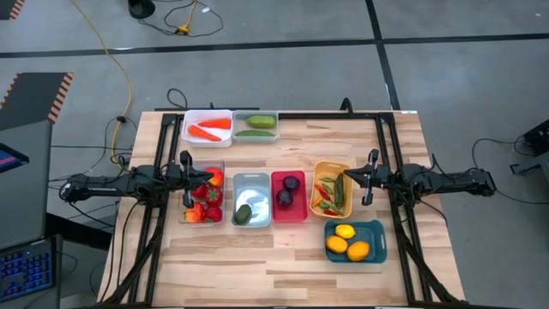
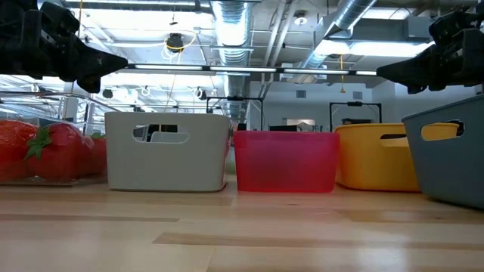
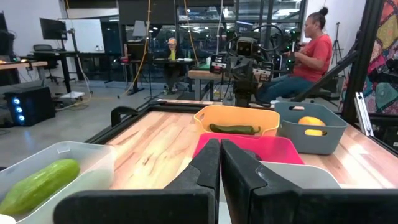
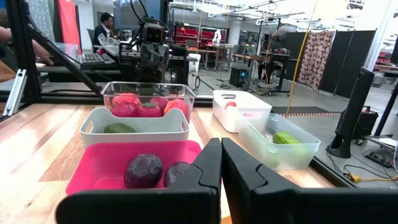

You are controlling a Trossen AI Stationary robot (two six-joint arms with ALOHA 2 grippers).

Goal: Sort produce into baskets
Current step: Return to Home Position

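Concrete floor (image 1: pixel 283 77) with loose cables surrounds the wooden bench (image 1: pixel 257 262). Beyond it, my left wrist view picks up a person in a red top (image 3: pixel 313 46), seated.

High view, top edge of bench:
- white bin (image 1: pixel 208 112): orange carrots (image 1: pixel 210 131).
- clear bin (image 1: pixel 256 138), right beside the white one: two green cucumbers (image 1: pixel 260 122).

Middle row, side by side, left to right:
- second clear bin (image 1: pixel 202 222): red fruit (image 1: pixel 208 210). I cannot tell whether these are strawberries or tomatoes.
- grey bin (image 1: pixel 252 183): one dark green piece (image 1: pixel 244 214).
- red bin (image 1: pixel 298 212): two beets (image 1: pixel 292 183).
- yellow bin (image 1: pixel 331 164): small chilies (image 1: pixel 323 196) and a green pod (image 1: pixel 340 190).

Teal bin (image 1: pixel 378 239) sits just below the yellow one, nearer the bottom edge, with yellow lemons (image 1: pixel 345 232). All the produce I see lies inside bins.

Left end effector (image 3: pixel 220 144) hangs over the second clear bin. Its fingers are pressed together with nothing between them.

Right end effector (image 4: pixel 221 142) hangs at the yellow bin's right-hand rim. Its fingers are likewise closed and it holds nothing.

The two arms reach in from opposite sides and face each other across the middle row. In the low view I see both hanging well above the bin tops.
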